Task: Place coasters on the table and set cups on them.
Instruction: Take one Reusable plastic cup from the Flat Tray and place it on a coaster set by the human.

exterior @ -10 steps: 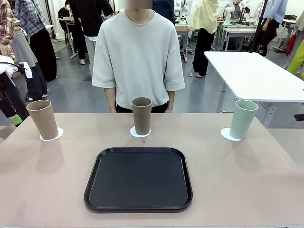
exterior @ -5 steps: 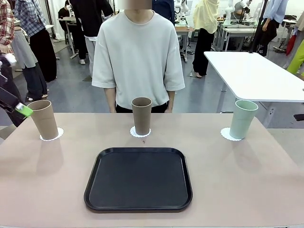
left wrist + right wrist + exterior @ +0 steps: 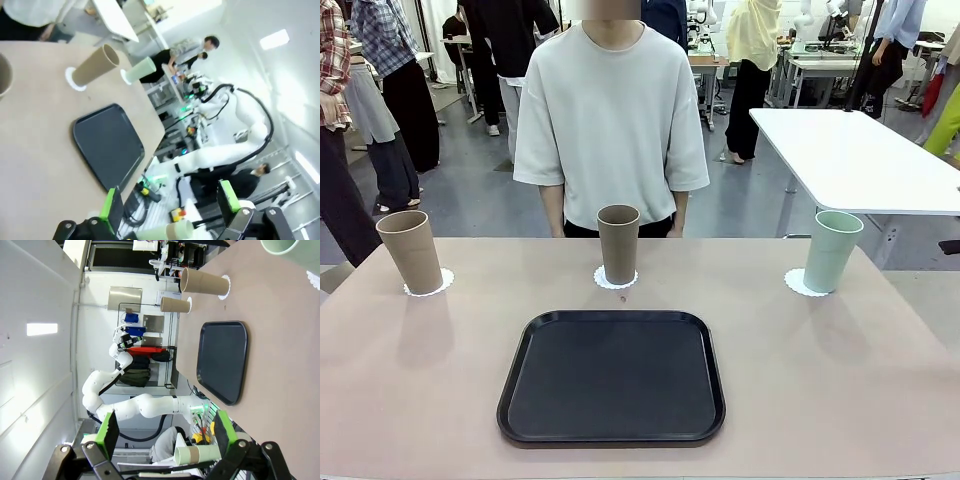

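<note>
Three cups stand upright on the beige-pink table (image 3: 880, 390), each on a white scalloped coaster. The tan cup (image 3: 410, 250) is far left on its coaster (image 3: 432, 287). In the middle stands the brown cup (image 3: 618, 243) on a coaster (image 3: 616, 281). At the far right the mint cup (image 3: 833, 250) has its coaster (image 3: 798, 285) showing at its left. My left gripper (image 3: 169, 200) is open and holds nothing, high off the table's side. My right gripper (image 3: 165, 427) is also open and holds nothing, off the opposite side near the mint cup (image 3: 290, 247).
A big black tray (image 3: 612, 375) lies bare at the table's near middle. A person in a pale shirt (image 3: 610, 120) stands at the far edge behind the brown cup. A white table (image 3: 850, 150) is off to the back right.
My left gripper, seen beside the tan cup at the front view's left edge, has drawn back out past that edge. The cups and coasters have not moved.
</note>
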Motion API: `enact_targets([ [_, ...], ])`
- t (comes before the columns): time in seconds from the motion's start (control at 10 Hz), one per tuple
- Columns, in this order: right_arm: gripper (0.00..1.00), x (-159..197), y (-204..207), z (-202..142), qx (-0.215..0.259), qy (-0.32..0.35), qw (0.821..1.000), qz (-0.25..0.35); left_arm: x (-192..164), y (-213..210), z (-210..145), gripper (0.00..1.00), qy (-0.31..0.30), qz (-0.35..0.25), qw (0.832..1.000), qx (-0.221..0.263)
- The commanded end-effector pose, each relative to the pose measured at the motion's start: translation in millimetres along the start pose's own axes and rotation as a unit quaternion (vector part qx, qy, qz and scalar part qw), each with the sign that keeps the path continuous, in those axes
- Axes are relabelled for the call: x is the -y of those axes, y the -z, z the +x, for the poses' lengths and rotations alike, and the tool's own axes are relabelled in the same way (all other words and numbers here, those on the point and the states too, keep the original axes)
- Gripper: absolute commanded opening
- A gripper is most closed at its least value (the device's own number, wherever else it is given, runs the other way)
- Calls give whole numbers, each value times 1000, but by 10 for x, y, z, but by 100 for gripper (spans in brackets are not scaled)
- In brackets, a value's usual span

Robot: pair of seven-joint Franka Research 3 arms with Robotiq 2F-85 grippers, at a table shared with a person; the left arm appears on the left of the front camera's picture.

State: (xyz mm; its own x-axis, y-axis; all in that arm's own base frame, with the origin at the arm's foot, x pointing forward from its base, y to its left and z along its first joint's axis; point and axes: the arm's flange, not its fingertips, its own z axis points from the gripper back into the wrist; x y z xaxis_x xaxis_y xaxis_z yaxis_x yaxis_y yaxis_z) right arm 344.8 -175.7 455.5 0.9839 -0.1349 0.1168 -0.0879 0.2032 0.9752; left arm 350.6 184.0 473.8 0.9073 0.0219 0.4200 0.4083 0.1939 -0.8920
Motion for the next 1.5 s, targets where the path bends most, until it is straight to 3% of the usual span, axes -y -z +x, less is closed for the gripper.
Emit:
enact_targets([
  [0.0, 100, -9, -9, 8, -2, -5, 1000, 3, -122, -296, 157, 100, -33, 9, 999, 4],
  [0.5, 100, -9, -9, 8, -2, -5, 1000, 3, -303, -528, 187, 100, -61, 55, 996, -36],
  [0.6, 100, -9, -9, 8, -2, -5, 1000, 3, -320, -488, 157, 100, -48, 38, 998, -2],
  [1.4, 100, -9, -9, 8, -2, -5, 1000, 3, -320, -488, 157, 100, -48, 38, 998, -2],
])
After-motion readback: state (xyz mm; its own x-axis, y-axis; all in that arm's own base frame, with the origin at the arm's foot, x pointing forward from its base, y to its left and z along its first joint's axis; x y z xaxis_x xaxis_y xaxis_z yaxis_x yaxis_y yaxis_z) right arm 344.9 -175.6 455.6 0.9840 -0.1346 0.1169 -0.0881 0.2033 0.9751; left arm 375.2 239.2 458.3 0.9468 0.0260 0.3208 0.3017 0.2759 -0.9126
